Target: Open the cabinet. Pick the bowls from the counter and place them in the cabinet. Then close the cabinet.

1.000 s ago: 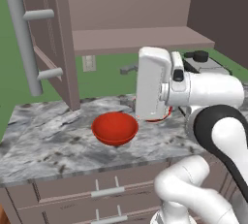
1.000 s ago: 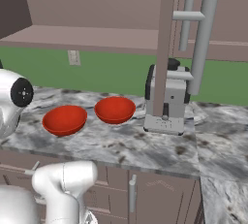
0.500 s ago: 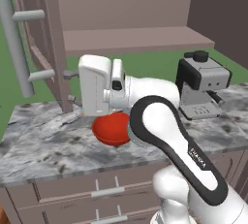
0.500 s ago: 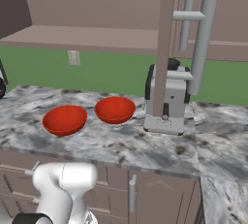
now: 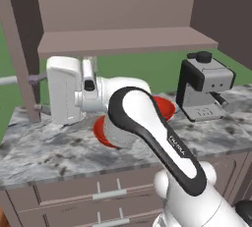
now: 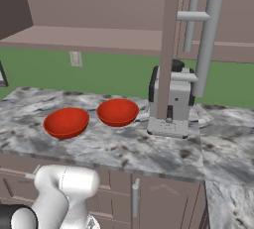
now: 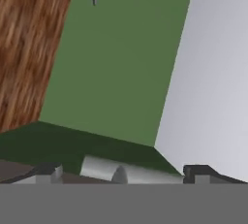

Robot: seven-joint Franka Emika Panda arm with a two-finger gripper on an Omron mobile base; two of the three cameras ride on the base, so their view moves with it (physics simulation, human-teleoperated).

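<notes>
1. The wide mauve-brown wall cabinet [image 5: 123, 39] stands open, its inner shelf [image 6: 89, 39] bare. One panelled door with long grey bar handles [image 6: 208, 44] hangs out in front of the grey-and-black coffee machine [image 6: 171, 104].
2. Both glossy red shallow bowls sit on the grey-and-white marbled stone surface [image 6: 124, 146], just beside each other: one nearer the edge [image 6: 66, 122], the other [image 6: 118, 111] closer to the coffee machine. Neither is in the cabinet yet.
3. The white arm [image 5: 147, 132] reaches across to the left in the left base view, its wrist block beside the left door edge and a grey handle bar [image 5: 15, 80]. In the hand view a grey bar [image 7: 126, 173] lies between the dark finger tips.
4. The hand [image 7: 121, 173] is spread wide, fingers apart on either side of that bar, gripping nothing.
5. Judgement: opening looks done or nearly so; fetching the bowls comes next.
6. Risks:
   - The elbow and forearm are off to the side of the bowls, but a sweeping retreat could knock one along or off the surface.
   - Pulling away at an angle could snag a finger on the bar and drag the door.
   - The open right door narrows the lift path to the shelf, and a glossy, shallow rim may slip from a pinch.
</notes>
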